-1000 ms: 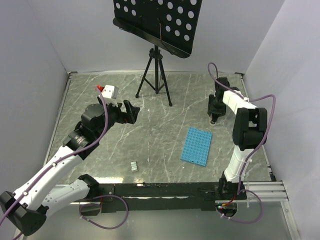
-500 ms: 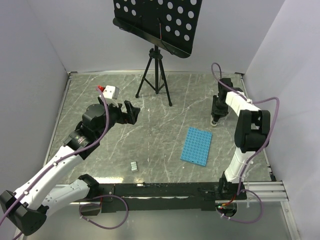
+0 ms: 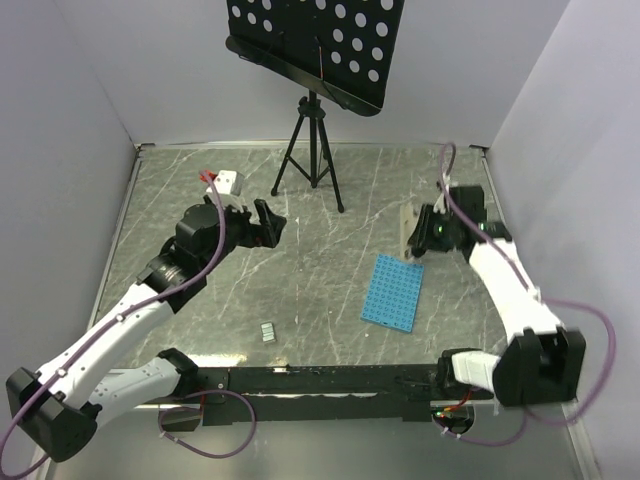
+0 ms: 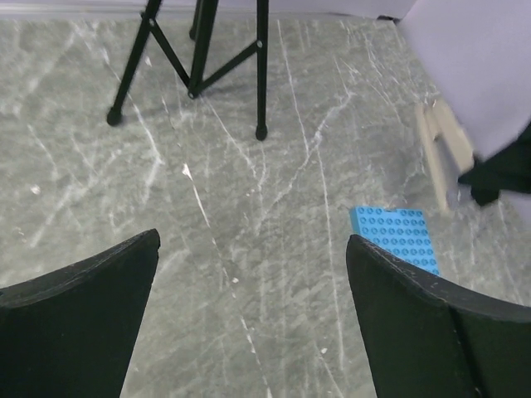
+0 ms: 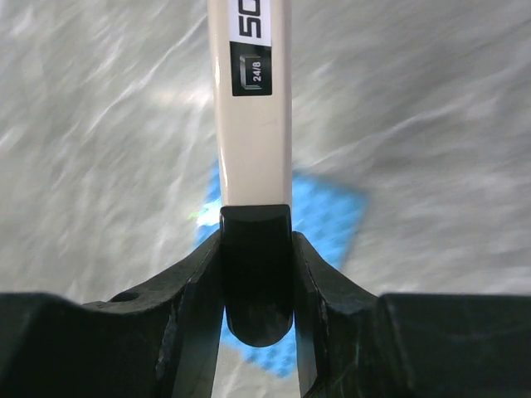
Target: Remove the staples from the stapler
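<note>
the stapler point(image 5: 249, 124), cream-white with a black rear end and a 24/8 label, is held off the surface. the right hand point(image 5: 257, 249) clamps that black end, near the far end of the blue studded plate point(image 3: 393, 292). the staples point(image 3: 268, 332) lie on the marble surface point(image 3: 330, 240) towards its near edge, well apart from the stapler. the left hand point(image 3: 268, 222) hovers with fingers spread wide, holding nothing.

Right wrist view: the stapler point(image 5: 249, 99) runs off the top edge, its lettering clipped to "SO". Its near end is sunk between the closed fingers of the right gripper point(image 5: 257, 249). Behind it, the table point(image 5: 431, 124) and the blue perforated plate point(image 5: 332, 211) are smeared with blur. From above, the staples point(image 3: 267, 332) are too small to count. The bottom edge crops the fingers of the left gripper point(image 4: 253, 240).
</note>
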